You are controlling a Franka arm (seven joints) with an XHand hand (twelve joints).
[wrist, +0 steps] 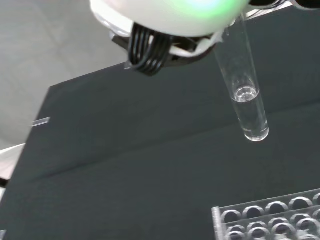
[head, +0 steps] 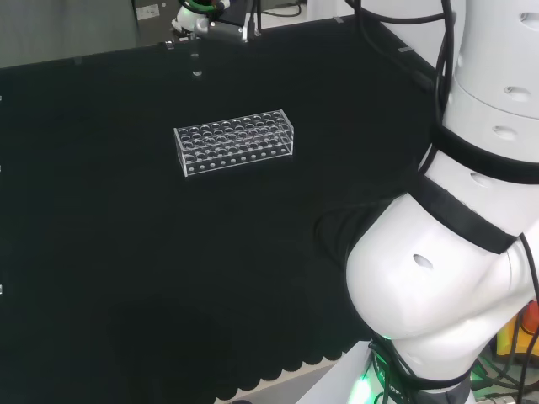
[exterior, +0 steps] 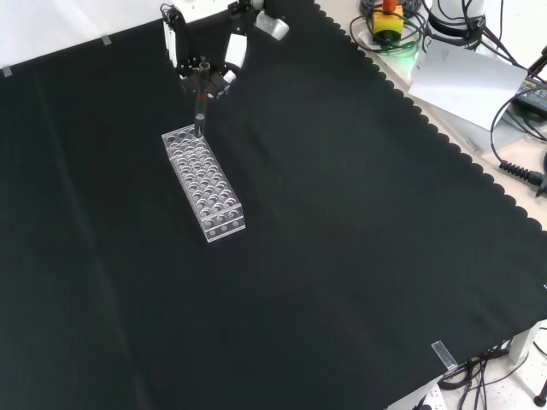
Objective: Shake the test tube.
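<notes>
front view: hand (exterior: 202, 73) enters at the far edge of the worktop (exterior: 342, 213), fingers closed around the upper part of a clear test tube (exterior: 199, 115). tube hangs roughly upright, its lower end over the far end of the clear rack (exterior: 203, 183); whether it is touching the rack or clear of it, i cannot tell from here. a small reddish mark shows on the tube just below the fingers.

wrist view: test tube (wrist: 244, 95) seen close, tilted, rounded bottom free in the air above the black cloth and apart from the rack (wrist: 270, 220), whose corner shows nearby. a small amount of clear liquid sits in the lower part of the tube, with its surface visible as a bright ring partway up. rack wells that can be seen hold nothing.

head view: rack (head: 235, 141) stands alone on the cloth, toward the far half of the worktop, long side running across the view. it has rows of round holes, all seemingly empty.

no legible writing or labels on tube or rack.
</notes>
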